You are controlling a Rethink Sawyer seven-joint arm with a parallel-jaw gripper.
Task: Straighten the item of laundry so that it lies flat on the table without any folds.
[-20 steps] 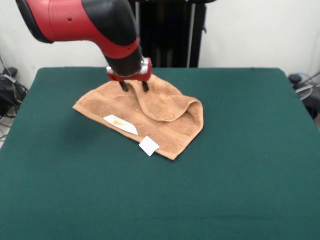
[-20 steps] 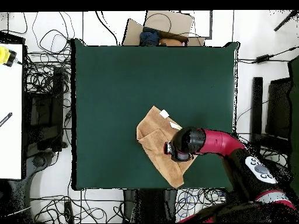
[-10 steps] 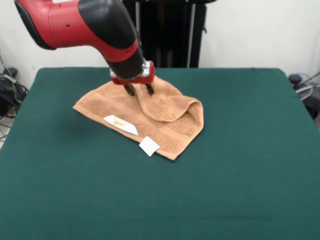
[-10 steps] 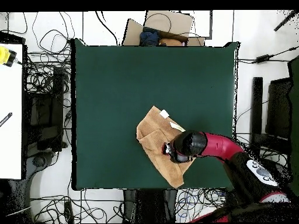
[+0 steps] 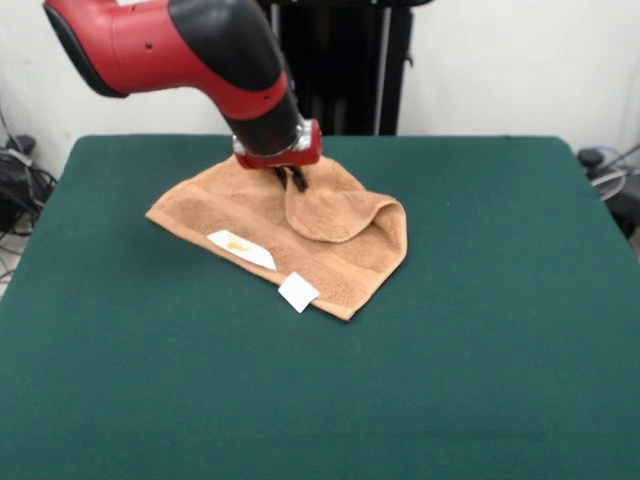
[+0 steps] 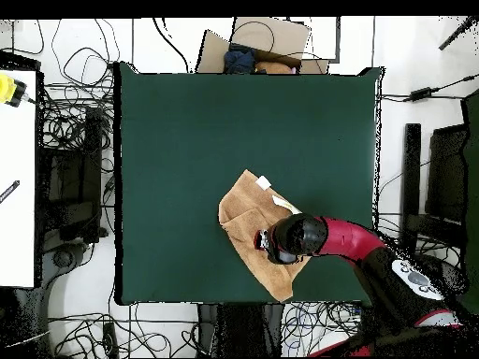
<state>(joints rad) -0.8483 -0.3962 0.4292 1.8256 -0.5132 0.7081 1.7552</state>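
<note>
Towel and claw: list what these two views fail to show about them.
- Claw: in the front view its tips merge against the towel, so open or shut is unclear; in the overhead view the arm's head covers it.
- Towel under the folded-over flap: hidden by the flap in the front view.
- Towel's part nearest the robot: partly covered by the arm in the overhead view.
- Tags: print too small to read.

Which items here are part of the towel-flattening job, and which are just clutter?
Job: towel, folded over on itself; table; gripper, at the towel's fold.

Clutter: cables around the table; cardboard past its far edge; white side table.
</note>
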